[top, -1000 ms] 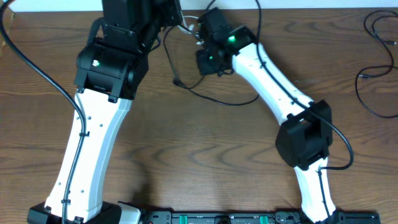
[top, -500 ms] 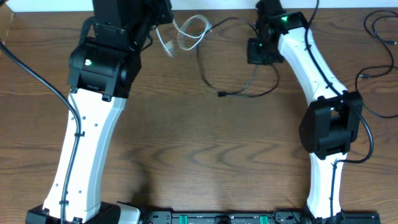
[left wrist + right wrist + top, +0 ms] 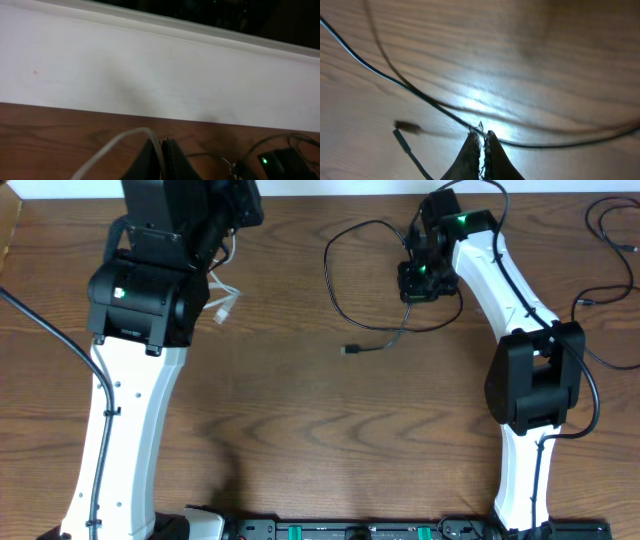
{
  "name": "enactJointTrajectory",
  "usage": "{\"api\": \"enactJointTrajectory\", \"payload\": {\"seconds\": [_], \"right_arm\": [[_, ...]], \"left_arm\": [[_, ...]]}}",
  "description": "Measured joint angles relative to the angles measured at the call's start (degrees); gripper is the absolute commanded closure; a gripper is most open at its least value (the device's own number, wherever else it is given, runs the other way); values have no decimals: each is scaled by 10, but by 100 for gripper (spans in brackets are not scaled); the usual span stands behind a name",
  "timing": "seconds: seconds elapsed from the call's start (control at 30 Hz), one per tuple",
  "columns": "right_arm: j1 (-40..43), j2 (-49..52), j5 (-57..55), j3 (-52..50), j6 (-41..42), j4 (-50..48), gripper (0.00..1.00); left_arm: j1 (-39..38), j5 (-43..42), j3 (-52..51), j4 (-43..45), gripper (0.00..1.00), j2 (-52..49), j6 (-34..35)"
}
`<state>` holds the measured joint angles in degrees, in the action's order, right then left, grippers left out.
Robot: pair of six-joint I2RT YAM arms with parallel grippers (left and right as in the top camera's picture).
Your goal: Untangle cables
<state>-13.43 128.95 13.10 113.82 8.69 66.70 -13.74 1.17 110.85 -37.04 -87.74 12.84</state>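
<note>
Right pincer (image 3: 481, 132) clamps black cable (image 3: 425, 97); left pincer (image 3: 161, 144) apparently clamps white cable (image 3: 115, 142) well apart from it: separate slowly.

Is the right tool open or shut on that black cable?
Shut on it: the right tool has its fingers pressed together, pinching the thin black cable at their tips.

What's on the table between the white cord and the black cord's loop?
Nothing. Overhead, only bare wooden table lies between the white cord and the black cord.
</note>
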Motion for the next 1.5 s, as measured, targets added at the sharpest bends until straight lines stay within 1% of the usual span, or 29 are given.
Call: {"api": "enactJointTrajectory", "payload": {"seconds": [0.03,0.1,0.13,0.17,0.23,0.37,0.5,0.6,0.7,0.83,0.87,0.93,1.03,1.13,1.2,1.37,1.5], "right_arm": [[0,0,-5,0,0,5,97],[1,0,-16,0,2,14,78],[3,0,-20,0,4,17,62],[5,0,-23,0,2,17,53],[9,0,-21,0,-4,22,40],[12,0,1,0,-20,46,33],[13,0,23,5,-31,64,32],[16,-12,90,6,-60,51,31],[16,-30,187,8,-79,13,30],[-2,-45,296,13,-76,-56,28],[-9,-46,315,13,-75,-68,27],[-28,-46,343,13,-72,-100,20],[-53,-46,364,13,-67,-148,17],[-69,-46,373,13,-36,-194,18],[-70,-46,372,13,1,-214,19],[-68,-46,327,13,110,-218,21],[-69,-46,312,13,158,-218,22]], "left_arm": [[4,0,0,0,93,1,-2],[10,-4,0,-1,93,7,-5],[12,-11,0,-2,93,11,-7],[12,-18,0,-2,93,15,-7],[12,-35,0,-2,93,22,-9],[12,-86,0,-2,93,32,-10],[12,-134,0,-3,93,32,-11],[12,-177,0,-3,93,32,-11],[12,-208,0,-5,93,32,-11],[12,-226,0,-13,93,30,-11],[12,-228,0,-16,93,28,-11],[12,-233,0,-23,93,23,-11],[12,-236,0,-39,93,12,-11],[12,-245,0,-52,92,5,-11],[12,-259,0,-56,93,3,-11],[12,-306,0,-80,93,3,-21],[12,-329,0,-99,93,2,-37]]}}
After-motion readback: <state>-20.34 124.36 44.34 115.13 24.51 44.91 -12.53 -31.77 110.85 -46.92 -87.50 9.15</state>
